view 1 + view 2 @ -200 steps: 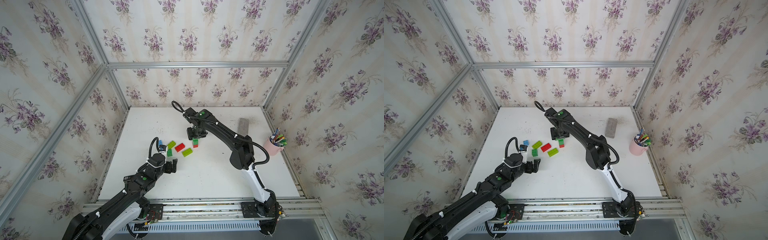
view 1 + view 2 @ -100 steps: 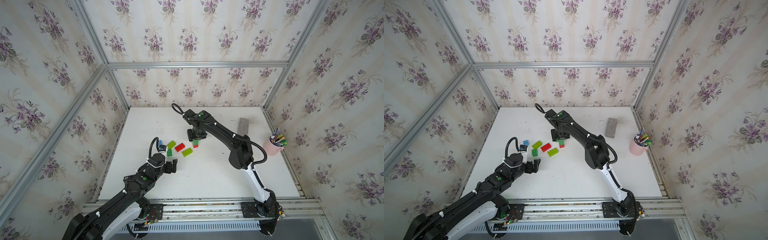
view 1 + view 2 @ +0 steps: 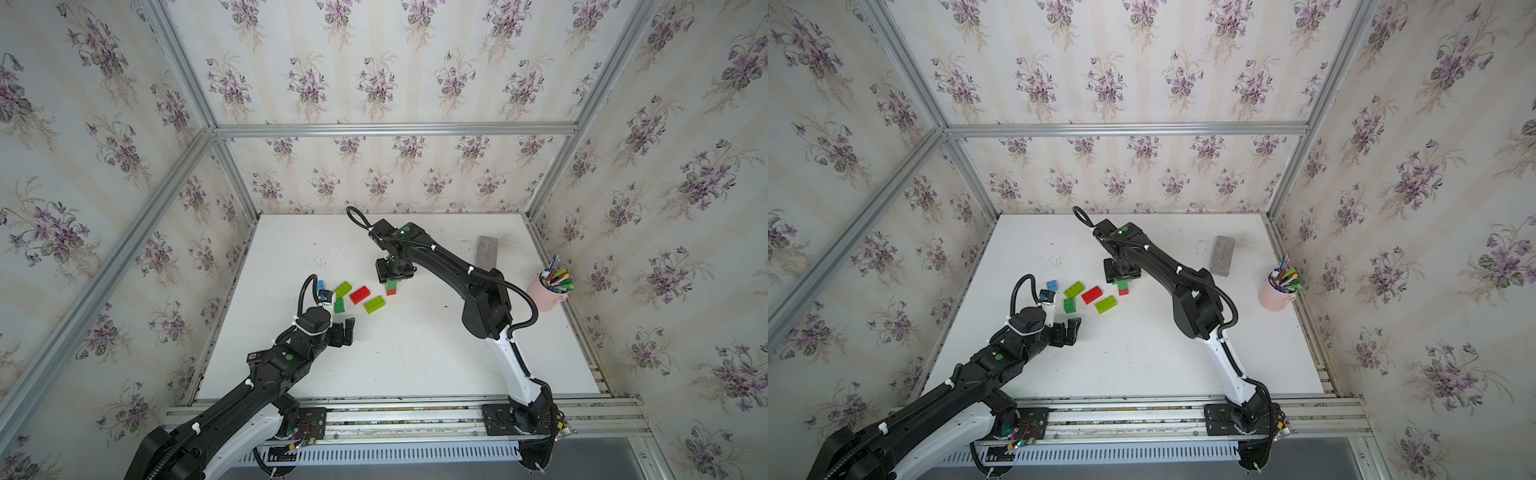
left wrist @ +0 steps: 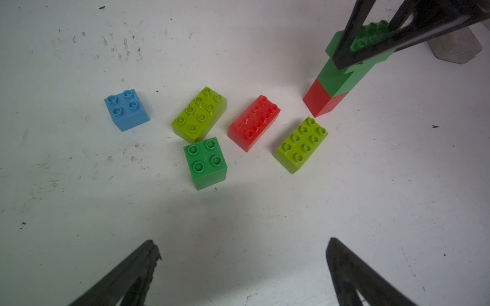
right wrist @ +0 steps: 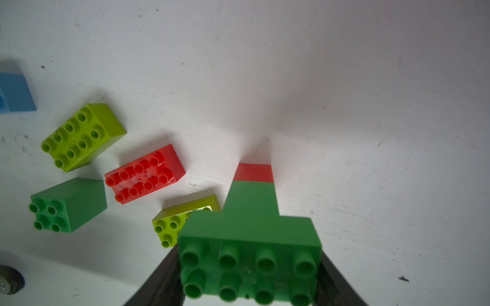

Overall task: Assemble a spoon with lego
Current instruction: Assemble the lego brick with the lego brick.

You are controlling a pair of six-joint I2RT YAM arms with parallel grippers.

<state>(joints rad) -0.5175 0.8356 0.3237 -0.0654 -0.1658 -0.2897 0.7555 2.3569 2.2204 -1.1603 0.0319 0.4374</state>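
Left gripper (image 4: 241,241) is nearest, jaws spread wide and empty, hovering over bare desk (image 4: 79,212) at 6 o'clock of the loose lego. 5 loose bricks lie studs up:
- The dark green square brick (image 4: 205,161) is closest.
- A lime brick (image 4: 198,114) touches it at 12.
- The red oblong brick (image 4: 253,123) and a 2nd lime brick (image 4: 301,144) sit off to 3.
- The blue brick (image 4: 126,110) sits apart at 10.

Further back, at 2 o'clock of the red oblong, the spoon (image 3: 390,286) so far is 3 bricks standing upright. A red base brick (image 4: 318,99) looks to rest on the desk, with a green square on it and a wide green brick (image 5: 249,233) on top. Right gripper (image 5: 249,275) is clamped on that wide brick's 2 ends.

Step looks like stem done, 1st head layer just seated. Next probably needs a lime oblong picked up and pressed on square to those 8 studs while the stack is steadied so it doesn't tip.

Grey block (image 3: 488,253) and pen cup (image 3: 548,291) are far off at 2 to 3, not involved.
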